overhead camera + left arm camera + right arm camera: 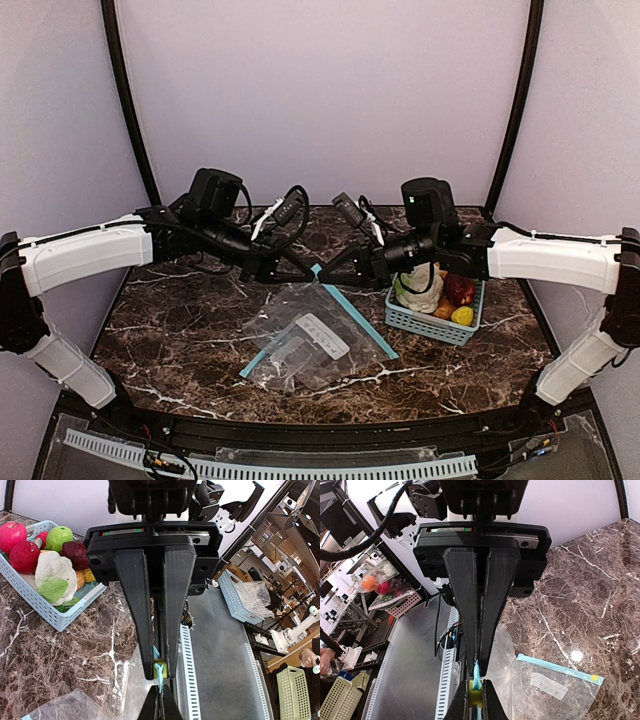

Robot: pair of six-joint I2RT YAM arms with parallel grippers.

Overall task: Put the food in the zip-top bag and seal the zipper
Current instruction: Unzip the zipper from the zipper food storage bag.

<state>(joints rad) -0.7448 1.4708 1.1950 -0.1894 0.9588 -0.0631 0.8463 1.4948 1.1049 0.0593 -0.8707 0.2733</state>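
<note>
Food (445, 293) all sits in the basket (420, 325) at middle right, none bagged, while left pincer (159, 672) and right pincer (477, 672) both pinch the bag's (300, 350) teal zipper edge (355, 312), so filling and sealing remain.

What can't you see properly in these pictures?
- Top view: the right arm covers part of the basket, hiding some food.
- Left wrist view: the shut left pincer hides most of the zipper; the zip-top bag is cut off by the bottom edge.
- Right wrist view: the shut right pincer hides the zipper too; the bag's label is too blurry to read.
</note>
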